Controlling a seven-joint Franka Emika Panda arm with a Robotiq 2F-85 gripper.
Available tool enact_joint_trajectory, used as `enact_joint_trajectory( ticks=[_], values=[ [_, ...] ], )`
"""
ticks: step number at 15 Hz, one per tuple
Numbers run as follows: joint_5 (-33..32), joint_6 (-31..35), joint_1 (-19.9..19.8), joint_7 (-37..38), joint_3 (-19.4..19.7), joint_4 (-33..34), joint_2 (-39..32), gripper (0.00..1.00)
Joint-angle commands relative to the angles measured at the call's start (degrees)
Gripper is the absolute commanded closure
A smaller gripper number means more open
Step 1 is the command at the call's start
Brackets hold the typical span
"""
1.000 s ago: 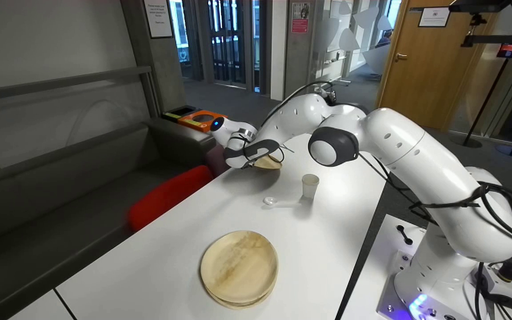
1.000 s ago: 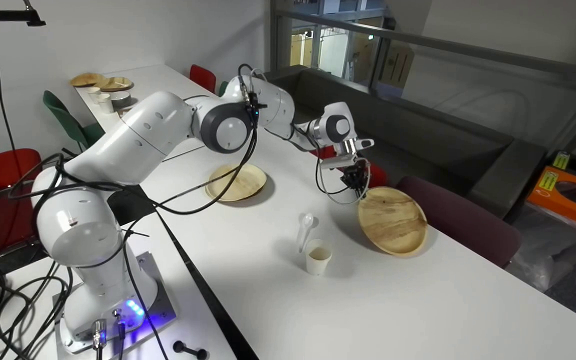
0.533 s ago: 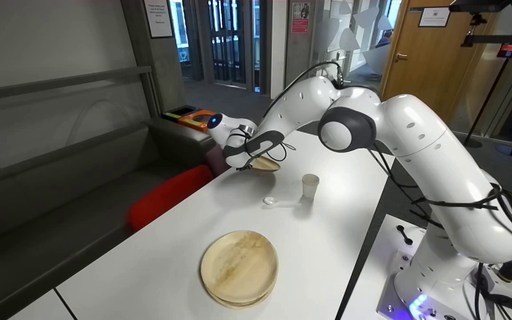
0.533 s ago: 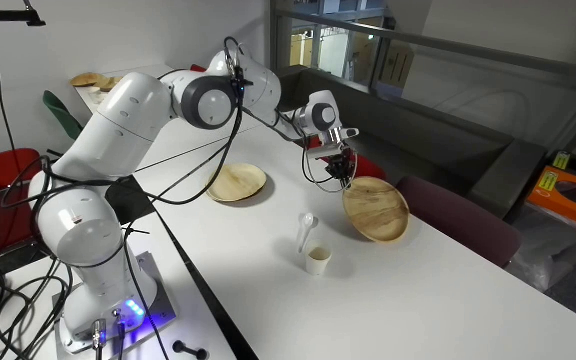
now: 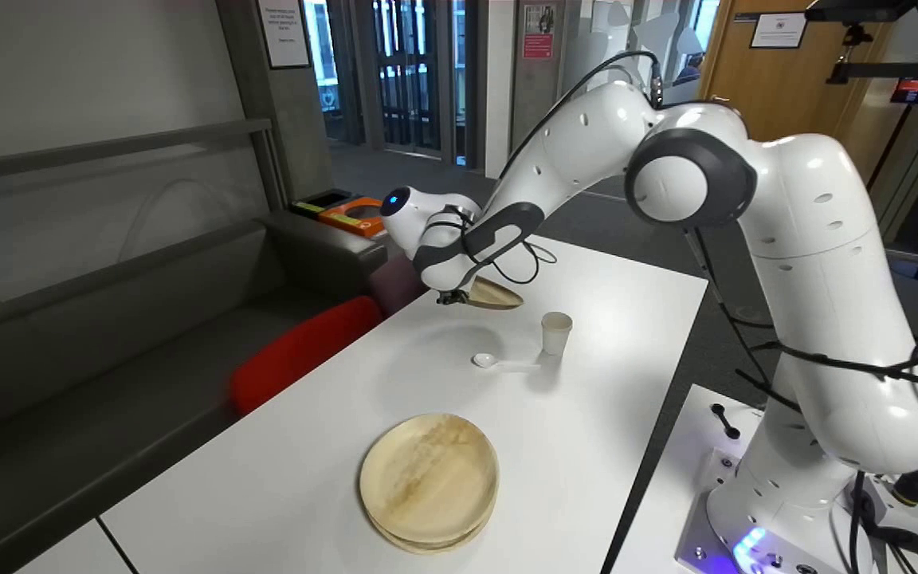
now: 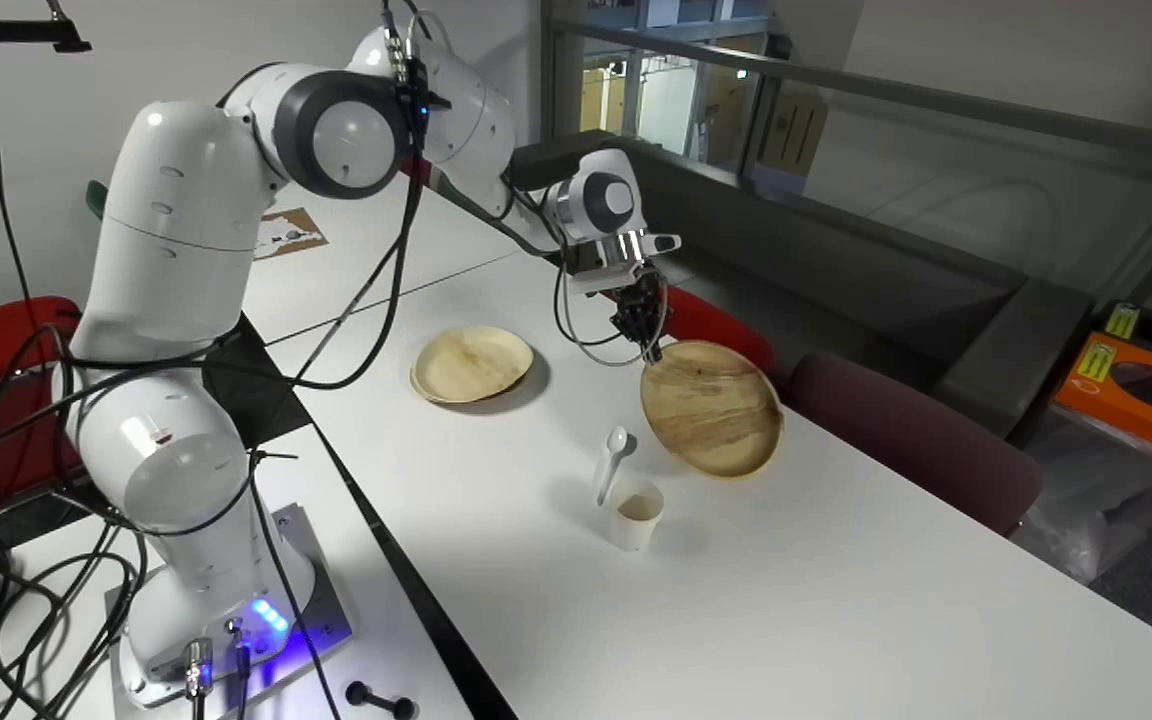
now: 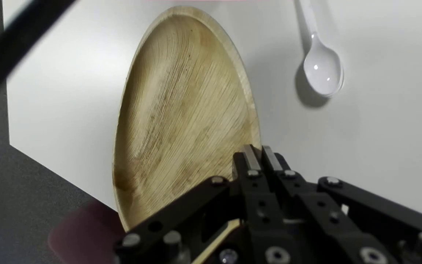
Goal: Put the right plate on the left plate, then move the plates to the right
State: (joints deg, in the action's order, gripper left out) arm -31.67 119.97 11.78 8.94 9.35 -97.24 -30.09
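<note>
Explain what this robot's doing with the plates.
A robot arm has a wooden plate gripped by its rim in the gripper, tilted and up off the table. It isn't on the plate stack yet, which sits apart on the same table. A spoon and an upright cup are there too.

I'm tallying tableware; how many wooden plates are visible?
At least 3: one plate in the gripper, a stack of seemingly two or more on the table; others may be hidden.

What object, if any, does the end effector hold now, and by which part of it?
A plate, by its rim, pinched in the end effector.
</note>
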Motion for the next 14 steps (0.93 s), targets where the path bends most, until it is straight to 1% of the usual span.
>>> enact_joint_trajectory(
  ticks=[1,4,7,9,11,14],
  values=[
    [-6.3,-2.1,3.0,8.5,-1.4,-13.4,12.3,0.98],
    [-12.5,-6.1,5.2,15.8,-5.2,-20.1,18.0,0.98],
    [-15.9,-12.8,7.5,22.1,-11.6,-25.3,21.4,0.98],
    [-15.2,-18.0,9.5,25.3,-16.4,-27.7,22.4,0.98],
    [-13.9,-23.1,11.3,27.1,-20.7,-28.2,21.7,0.98],
    [-13.8,-28.2,13.3,28.5,-25.3,-27.9,20.2,0.98]
  ],
)
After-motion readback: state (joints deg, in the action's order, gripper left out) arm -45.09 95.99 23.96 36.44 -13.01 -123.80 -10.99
